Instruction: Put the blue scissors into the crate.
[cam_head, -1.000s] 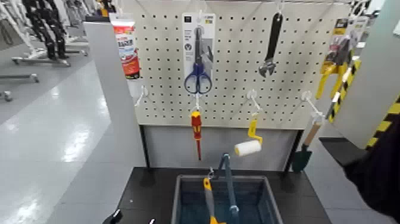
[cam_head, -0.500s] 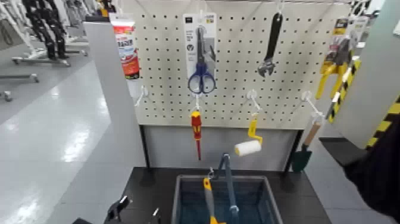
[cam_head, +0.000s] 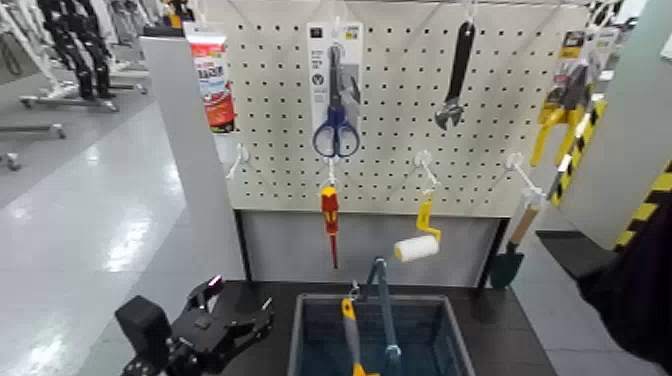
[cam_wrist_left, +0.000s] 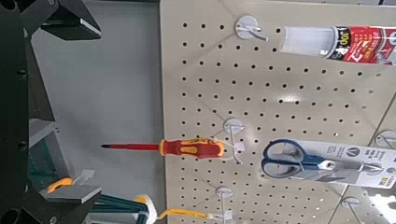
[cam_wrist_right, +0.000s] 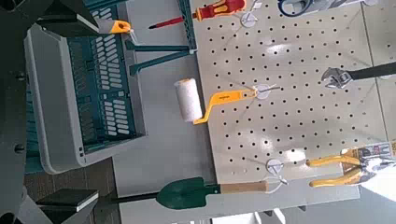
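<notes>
The blue scissors (cam_head: 334, 132) hang on their tall white card high on the pegboard, straight above the crate; the left wrist view shows their blue loops (cam_wrist_left: 293, 159) too. The grey-blue crate (cam_head: 296, 338) stands on the dark table below the board, its arched handle upright. Its pale rim (cam_wrist_right: 51, 103) also shows in the right wrist view. My left gripper (cam_head: 240, 296) is open and empty, low at the table's left, beside the crate and far below the scissors. My right gripper (cam_wrist_right: 73, 105) stands open facing the crate; the head view does not show it.
A red-and-yellow screwdriver (cam_head: 329, 215) hangs just under the scissors. A yellow paint roller (cam_head: 417, 245), a wrench (cam_head: 455, 80), a trowel (cam_head: 510, 258) and yellow pliers (cam_head: 560, 110) hang to the right. An orange-handled tool (cam_head: 350, 330) lies in the crate.
My left gripper has risen from the bottom edge into full view beside the crate, fingers still apart. The scissors card has swayed slightly on its hook.
</notes>
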